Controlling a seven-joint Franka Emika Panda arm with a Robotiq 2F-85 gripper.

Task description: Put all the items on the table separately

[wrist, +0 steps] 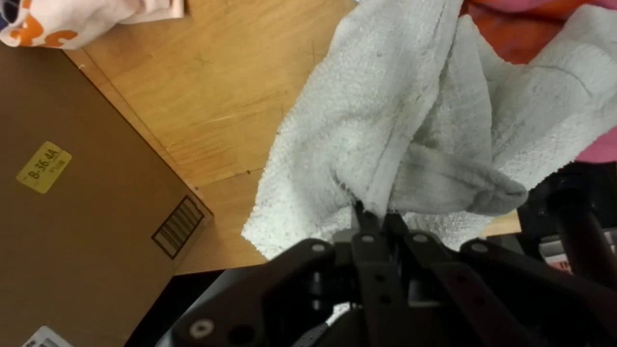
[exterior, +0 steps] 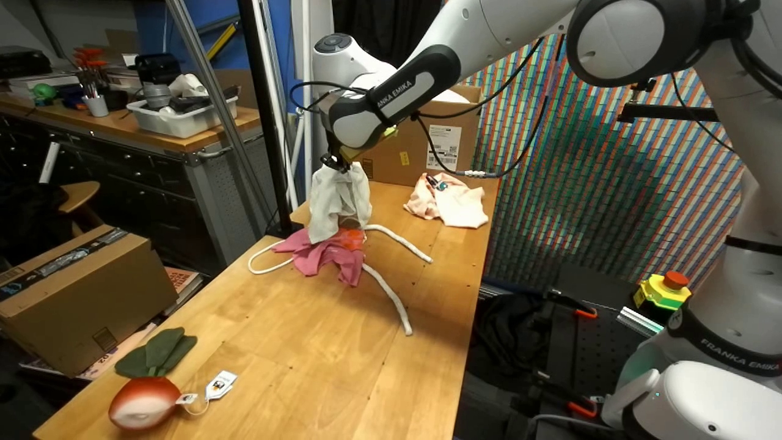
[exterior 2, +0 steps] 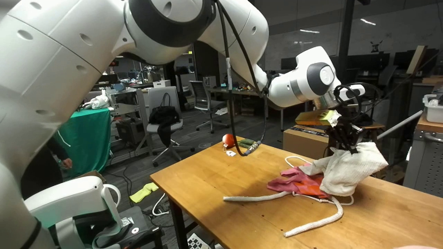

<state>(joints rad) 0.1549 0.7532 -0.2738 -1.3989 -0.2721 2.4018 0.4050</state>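
My tool (wrist: 378, 219) is pinched tight on the white cloth (exterior: 339, 198), which hangs from it in loose folds. In the wrist view a pointed fold of it pokes out just beside where I grip it. Below my tool, the pink cloth (exterior 2: 287, 181) lies crumpled on the table (exterior: 342, 366). Orange fabric (exterior 2: 308, 188) shows against the pink, and I cannot tell whether the two are one piece, nor whether the white folds touch them. From this heap beneath my tool a thin white cord (exterior: 269, 271) loops out on one side, while two lengths of thick white cord (exterior: 394, 297) reach out across the wood on the other. Across the table's width from my tool, a pale pink cloth (exterior: 457, 205) lies bunched just beside the brown cardboard box (exterior: 418, 153). Well apart from my tool, toward the opposite end of the table, sits the red-orange ball (exterior: 145, 403), with the dark green cloth (exterior: 160, 351) just beside it and a white tag (exterior: 220, 384) on a thin loop.
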